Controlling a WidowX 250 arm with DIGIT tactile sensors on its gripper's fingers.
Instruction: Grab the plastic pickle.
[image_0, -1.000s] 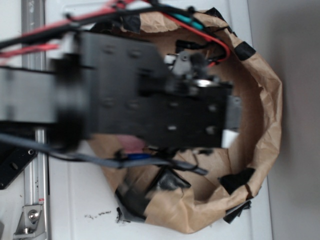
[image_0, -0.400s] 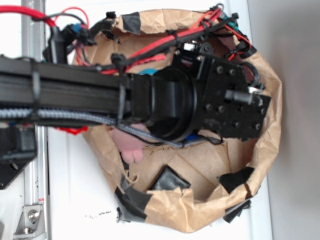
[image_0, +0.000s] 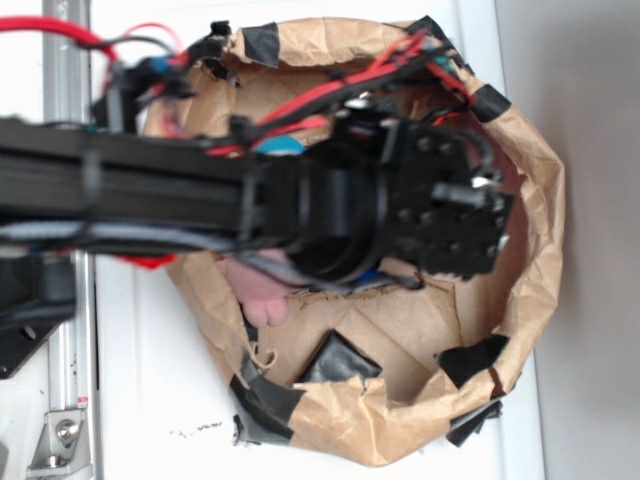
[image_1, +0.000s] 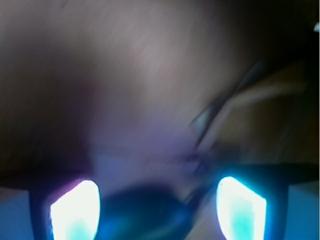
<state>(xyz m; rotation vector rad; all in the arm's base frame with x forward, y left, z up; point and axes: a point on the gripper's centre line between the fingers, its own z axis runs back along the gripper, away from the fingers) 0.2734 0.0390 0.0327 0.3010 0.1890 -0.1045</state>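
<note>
In the wrist view my gripper (image_1: 157, 210) is open, its two bright fingertips (image_1: 75, 210) standing wide apart. A dark, teal-blue, rounded shape lies blurred between them at the bottom edge and looks like the plastic pickle (image_1: 142, 215); the fingers do not touch it. In the exterior view the black wrist and gripper body (image_0: 440, 225) point down into the brown paper bag (image_0: 530, 250). They hide the fingers and most of what lies below. Only a thin blue sliver (image_0: 372, 280) shows under the arm.
A pink plush bunny (image_0: 258, 292) lies at the bag's left side, partly under the arm. Part of a teal-blue ball (image_0: 277, 146) peeks out above the arm. Black tape patches (image_0: 340, 360) line the bag. A metal rail (image_0: 68, 400) runs along the left.
The arm swung over the bag during the last second. Since 0.4 s ago the wrist head has shifted slightly left in the exterior view. The bag's contents look unmoved.
</note>
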